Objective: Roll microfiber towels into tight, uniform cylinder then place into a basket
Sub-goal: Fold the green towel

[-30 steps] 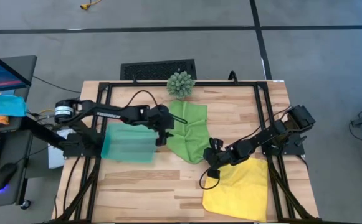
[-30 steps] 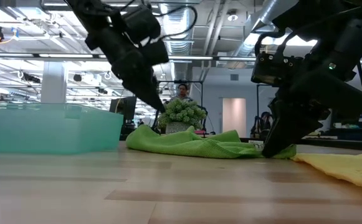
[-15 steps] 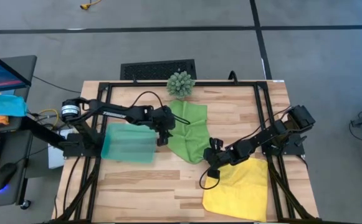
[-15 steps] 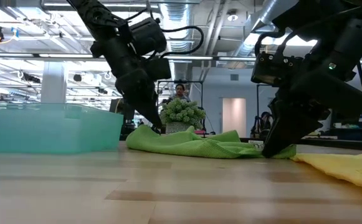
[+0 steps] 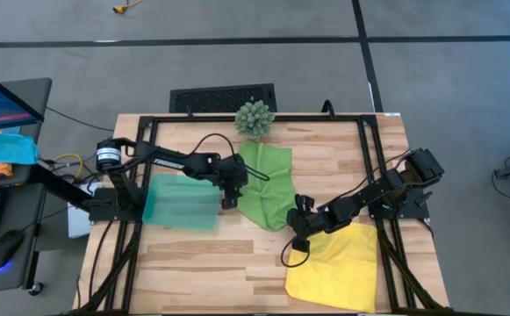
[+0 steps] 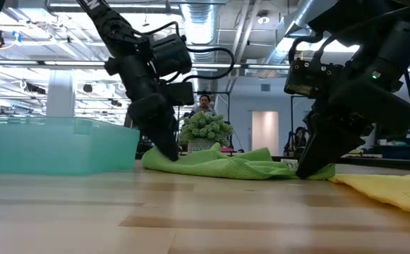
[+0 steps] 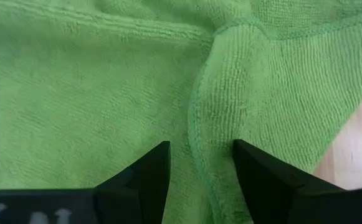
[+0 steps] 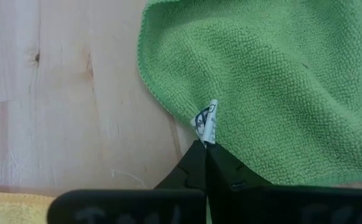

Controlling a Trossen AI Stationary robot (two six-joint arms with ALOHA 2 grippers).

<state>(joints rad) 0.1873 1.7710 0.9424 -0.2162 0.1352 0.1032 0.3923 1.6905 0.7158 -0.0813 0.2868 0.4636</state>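
Note:
The leaf green towel [image 5: 268, 189] lies rumpled and flat on the table's middle; it also shows in the low view [image 6: 219, 164]. My left gripper [image 5: 231, 195] is open and down at the towel's left edge [image 6: 168, 152], its fingers astride a folded hem [image 7: 199, 155]. My right gripper [image 5: 297, 235] is shut on the towel's near corner [image 8: 205, 149]. The yellow towel [image 5: 338, 263] lies flat at the near right. The teal basket [image 5: 180, 204] stands on the table left of the green towel. My left gripper comes from above, slanting from the table's left, its open fingertips [image 7: 156, 162] down on the green towel. A folded-over hemmed edge [image 7: 199, 112] runs between them. The towel lies on the table. My right gripper pinches the green towel's near corner edge [image 8: 196, 124], beside a small white label [image 8: 207, 115], between its two shut fingers. The fingers point down, slanting from the table's right. The corner stays low at the table, and the towel lies slack.
A spiky green ball plant [image 5: 255, 118] stands at the far edge, just behind the green towel. A black frame [image 5: 140, 175] runs along the table's sides. Bare wood lies near the front edge, left of the yellow towel [image 6: 395, 187].
My left gripper has gone down and a little toward the table's right, onto the green towel's left edge. The towel has kept its place.

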